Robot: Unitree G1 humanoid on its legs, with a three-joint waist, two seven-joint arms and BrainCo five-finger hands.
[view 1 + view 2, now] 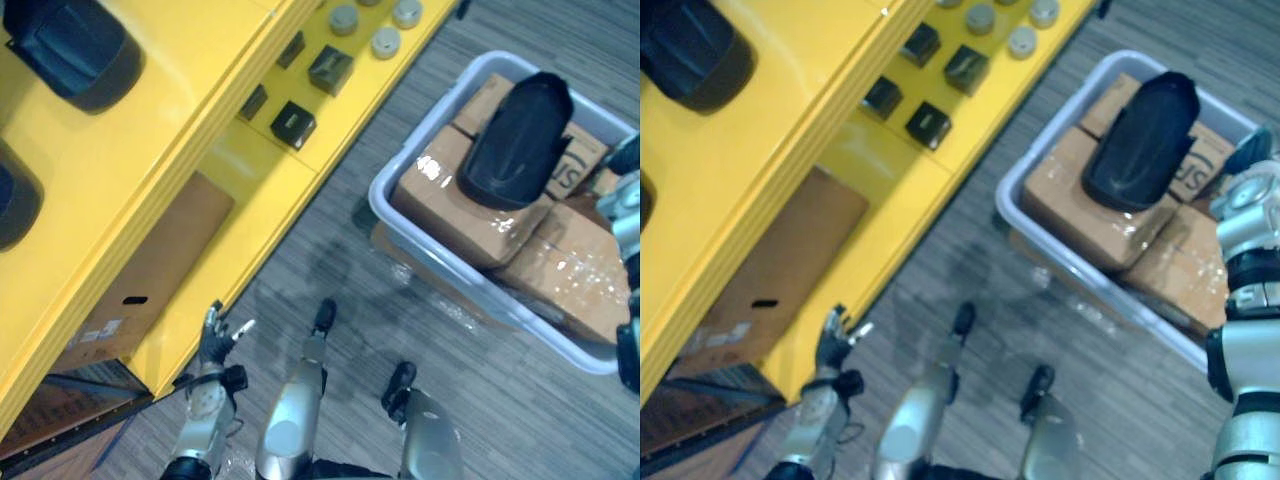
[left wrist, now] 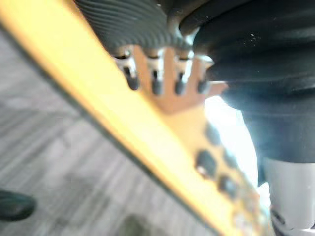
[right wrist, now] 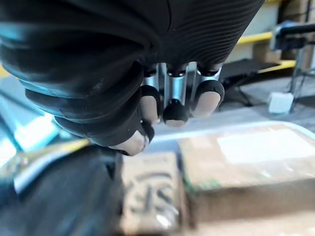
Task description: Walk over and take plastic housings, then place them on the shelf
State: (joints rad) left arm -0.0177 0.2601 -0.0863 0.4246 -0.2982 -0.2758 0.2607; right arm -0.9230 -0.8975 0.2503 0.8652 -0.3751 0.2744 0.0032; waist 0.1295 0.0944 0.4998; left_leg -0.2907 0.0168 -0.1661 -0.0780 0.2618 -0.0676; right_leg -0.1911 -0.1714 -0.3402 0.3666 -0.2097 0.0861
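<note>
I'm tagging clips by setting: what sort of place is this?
Probably a warehouse or factory storeroom: a yellow shelf holding black plastic housings and small parts, and a grey bin of cardboard boxes on the floor.

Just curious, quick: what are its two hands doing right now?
Left hand: open, empty, by the yellow shelf.
Right hand: closed, empty, above the cardboard boxes.

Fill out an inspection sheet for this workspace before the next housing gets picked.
Surface: yellow shelf, tiered.
Job's things: one black housing lying on cardboard boxes in grey bin; two shelved housings on the top tier.
Clutter: small black boxes, grey round caps, carton under shelf.
Hands: left hand open beside shelf edge, empty; right hand above bin.
Cables: nothing seen.
Surroundings: striped grey floor.
</note>
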